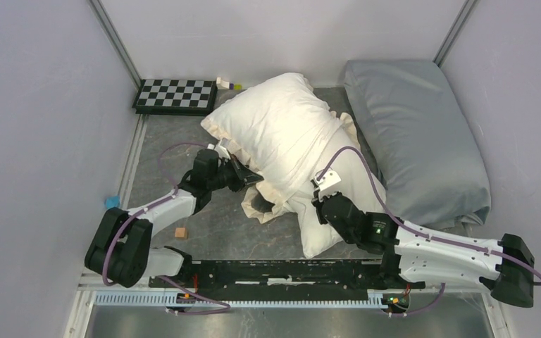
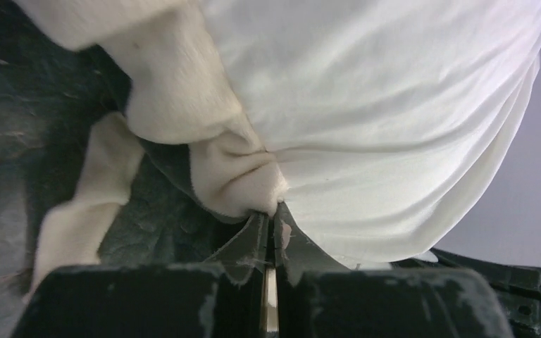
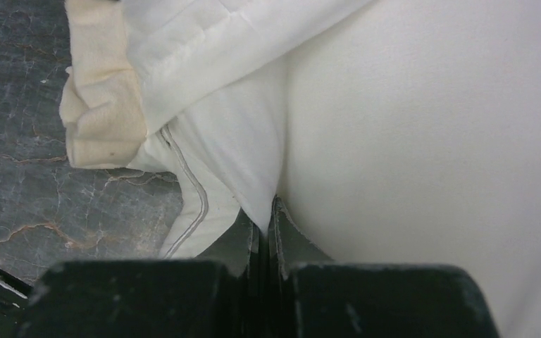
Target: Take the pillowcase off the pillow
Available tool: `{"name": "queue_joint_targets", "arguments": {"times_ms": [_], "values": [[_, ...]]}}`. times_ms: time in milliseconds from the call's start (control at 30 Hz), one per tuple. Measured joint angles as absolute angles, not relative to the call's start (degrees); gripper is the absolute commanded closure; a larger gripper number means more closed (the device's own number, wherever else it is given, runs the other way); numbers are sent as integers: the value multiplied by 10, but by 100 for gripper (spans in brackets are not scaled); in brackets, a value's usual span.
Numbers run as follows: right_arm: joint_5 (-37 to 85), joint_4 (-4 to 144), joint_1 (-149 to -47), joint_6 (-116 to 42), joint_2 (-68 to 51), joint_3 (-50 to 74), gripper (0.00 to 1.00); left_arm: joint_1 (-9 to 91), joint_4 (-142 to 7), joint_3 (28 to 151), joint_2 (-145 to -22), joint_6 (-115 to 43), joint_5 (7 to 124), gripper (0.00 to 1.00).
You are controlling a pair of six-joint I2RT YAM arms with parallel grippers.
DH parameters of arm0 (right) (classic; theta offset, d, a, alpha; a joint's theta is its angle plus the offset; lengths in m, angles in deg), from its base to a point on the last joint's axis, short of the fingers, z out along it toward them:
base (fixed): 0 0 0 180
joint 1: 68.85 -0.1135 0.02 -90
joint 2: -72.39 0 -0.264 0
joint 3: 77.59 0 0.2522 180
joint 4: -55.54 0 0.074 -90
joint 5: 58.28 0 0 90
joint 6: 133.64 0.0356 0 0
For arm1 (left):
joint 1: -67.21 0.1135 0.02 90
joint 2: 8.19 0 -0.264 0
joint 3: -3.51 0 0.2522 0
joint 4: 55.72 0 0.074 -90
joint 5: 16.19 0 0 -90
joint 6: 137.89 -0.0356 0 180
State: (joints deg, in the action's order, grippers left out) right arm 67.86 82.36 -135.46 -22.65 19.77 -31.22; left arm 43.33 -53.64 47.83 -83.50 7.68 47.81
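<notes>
Extraction step in hand: the pillowcase lies mid-desk over the far part of the pillow, whose bare white end protrudes toward 5 o'clock, by the right arm. The left jaws are closed tight on a cream fold at the pillowcase's mouth, at its 8 o'clock edge; the right jaws are pinched shut on the pillow's white fabric. Judged next: draw the holds apart, cover toward 11 o'clock, pillow toward 5, neither pinch slipping.
</notes>
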Motion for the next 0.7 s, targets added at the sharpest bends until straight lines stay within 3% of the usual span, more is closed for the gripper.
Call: {"name": "queue_joint_targets", "arguments": {"times_ms": [333, 700], "values": [[716, 901, -1355, -189, 275, -311, 100, 564, -541, 477, -800, 81, 466, 98], [784, 1026, -1361, -148, 498, -291, 100, 649, -588, 399, -650, 107, 511, 98]]}}
